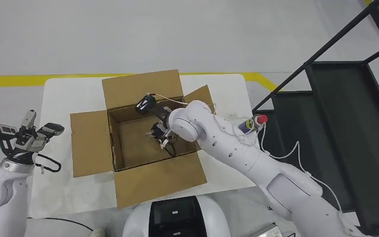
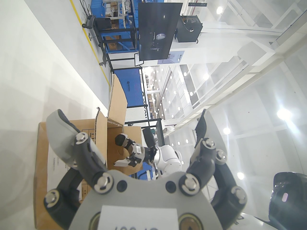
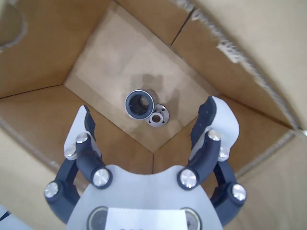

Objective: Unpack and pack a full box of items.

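Observation:
An open cardboard box [image 1: 124, 98] stands on the white table [image 1: 71, 95] with its flaps spread. My right gripper [image 1: 161, 135] hangs inside the box's mouth, open and holding nothing. On the box floor below my right gripper [image 3: 145, 116] stand a metal cylinder with a dark ring [image 3: 139, 107] and, touching it, a small metal flange [image 3: 157, 118]. My left gripper [image 1: 32, 133] is off the table's left edge, open and empty. In the left wrist view, my left gripper [image 2: 127, 130] points sideways at the box [image 2: 115, 130], and the right gripper [image 2: 122, 162] appears in the distance.
A can with a red cap [image 1: 256, 122] stands on the table right of the box, beside the right arm. A black metal staircase [image 1: 331, 106] rises at the right. A yellow floor line [image 1: 53, 78] runs behind the table.

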